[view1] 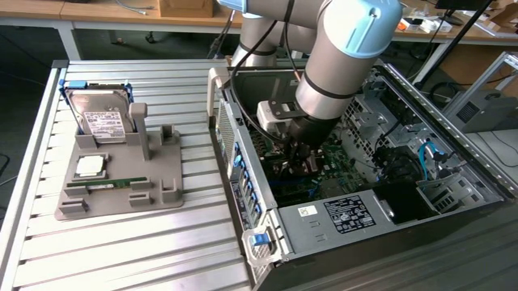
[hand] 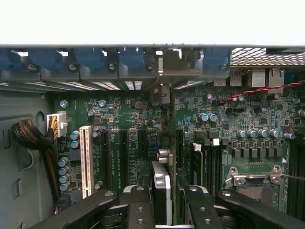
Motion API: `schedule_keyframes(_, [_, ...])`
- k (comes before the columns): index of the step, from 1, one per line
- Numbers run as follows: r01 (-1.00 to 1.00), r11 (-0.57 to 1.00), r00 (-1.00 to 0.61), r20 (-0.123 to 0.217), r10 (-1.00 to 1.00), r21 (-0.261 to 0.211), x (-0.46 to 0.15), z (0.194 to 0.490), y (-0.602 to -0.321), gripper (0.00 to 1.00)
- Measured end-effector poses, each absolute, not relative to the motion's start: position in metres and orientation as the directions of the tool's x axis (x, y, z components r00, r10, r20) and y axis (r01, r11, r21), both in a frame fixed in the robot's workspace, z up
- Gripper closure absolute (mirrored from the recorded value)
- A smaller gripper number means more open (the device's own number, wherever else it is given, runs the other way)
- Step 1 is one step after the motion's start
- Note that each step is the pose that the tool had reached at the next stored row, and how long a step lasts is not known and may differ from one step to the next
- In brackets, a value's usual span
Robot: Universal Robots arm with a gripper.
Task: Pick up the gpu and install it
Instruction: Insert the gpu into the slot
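Gripper (hand: 164, 200) clamped on gpu (hand: 162, 181), card edge-on over motherboard (hand: 128, 124). Slot seating cannot be made out. Exterior view: card indistinct beneath arm (view1: 340, 54).

No wording can be made out. The hard drive (view1: 104, 124) carries a white label with dark print. The power supply (view1: 322, 235) has a black label with white print and a small white sticker (view1: 307, 211). The motherboard (hand: 143, 114) bears white lettering. All of it is too small to read.
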State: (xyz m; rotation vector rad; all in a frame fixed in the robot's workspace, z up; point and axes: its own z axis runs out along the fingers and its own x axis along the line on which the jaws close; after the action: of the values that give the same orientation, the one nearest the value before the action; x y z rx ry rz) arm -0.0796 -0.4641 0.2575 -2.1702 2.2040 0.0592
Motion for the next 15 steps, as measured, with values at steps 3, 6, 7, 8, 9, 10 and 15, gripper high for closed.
schedule_keyframes(3, [-1.000, 0.016, -0.015, -0.061, -0.998, -0.006, -0.0796, 0.2573, -0.4638, 0.70])
schedule_keyframes(6, [-1.000, 0.016, -0.015, -0.061, -0.998, -0.006, -0.0798, 0.2567, -0.4642, 0.70])
schedule_keyframes(7, [-1.000, 0.016, -0.015, -0.061, -0.998, -0.006, -0.0797, 0.2565, -0.4645, 0.70])
schedule_keyframes(8, [-1.000, 0.016, -0.015, -0.061, -0.998, -0.006, -0.0797, 0.2564, -0.4646, 0.70])
schedule_keyframes(9, [-1.000, 0.016, -0.015, -0.061, -0.998, -0.006, -0.0796, 0.2563, -0.4647, 0.70])
schedule_keyframes(10, [-1.000, 0.016, -0.015, -0.061, -0.998, -0.006, -0.0796, 0.2561, -0.4648, 0.70])
schedule_keyframes(15, [-1.000, 0.016, -0.015, -0.061, -0.998, -0.006, -0.0794, 0.2541, -0.4648, 0.70])
